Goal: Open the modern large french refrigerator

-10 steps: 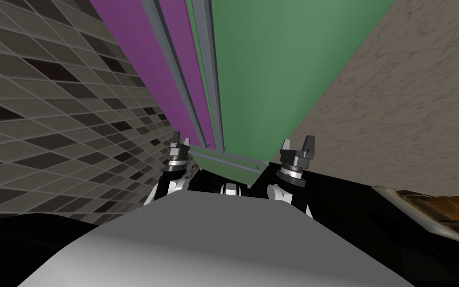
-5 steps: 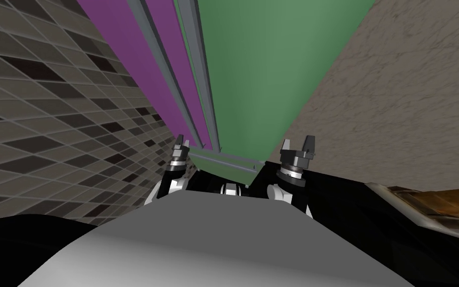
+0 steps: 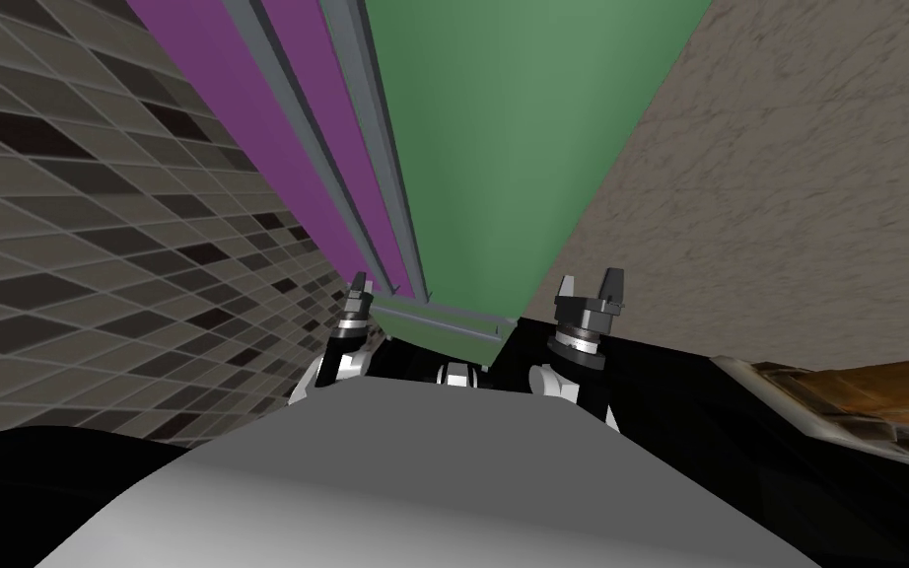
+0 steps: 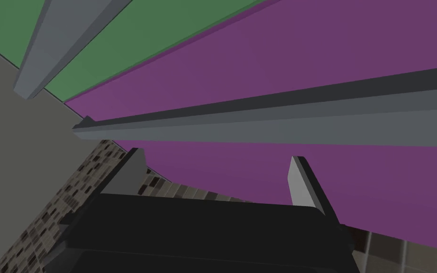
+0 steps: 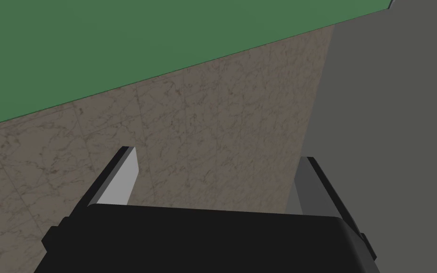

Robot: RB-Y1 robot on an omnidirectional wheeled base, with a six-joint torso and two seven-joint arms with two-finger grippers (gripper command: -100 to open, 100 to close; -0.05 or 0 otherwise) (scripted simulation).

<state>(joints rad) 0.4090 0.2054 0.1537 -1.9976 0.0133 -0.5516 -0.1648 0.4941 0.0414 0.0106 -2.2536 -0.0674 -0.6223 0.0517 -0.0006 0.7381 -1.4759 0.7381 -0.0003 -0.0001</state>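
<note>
- Your left gripper (image 4: 215,161) has its fingers (image 4: 303,182) spread wide, with nothing between them.
- Just beyond those fingertips a long grey handle (image 4: 284,118) crosses the gap. It does not touch either finger. One end of it stops a little past one finger, and the bar runs on far past the other.
- That handle sits on the purple door (image 4: 307,61) of the fridge (image 3: 462,148). In the head view the door rises straight ahead of you, and the handle's long axis runs up the door, away from the gripper.
- Next to it is the green door (image 3: 522,128), with a second grey handle (image 4: 56,42) running the same way. The two bars flank the seam between the doors.
- A short grey bar (image 3: 443,320) lies crosswise at the foot of the green door, between your two hands.
- Your right gripper (image 5: 217,156) also has its fingers apart and empty. It faces a marbled wall (image 5: 189,118) just past the green door's outer edge, with a flat grey surface (image 5: 393,118) to one side.
- In the head view the left gripper (image 3: 357,291) sits at the foot of the purple door and the right gripper (image 3: 591,286) is off the green door's corner.
- Tiles (image 3: 98,247) spread out beyond your left arm.
</note>
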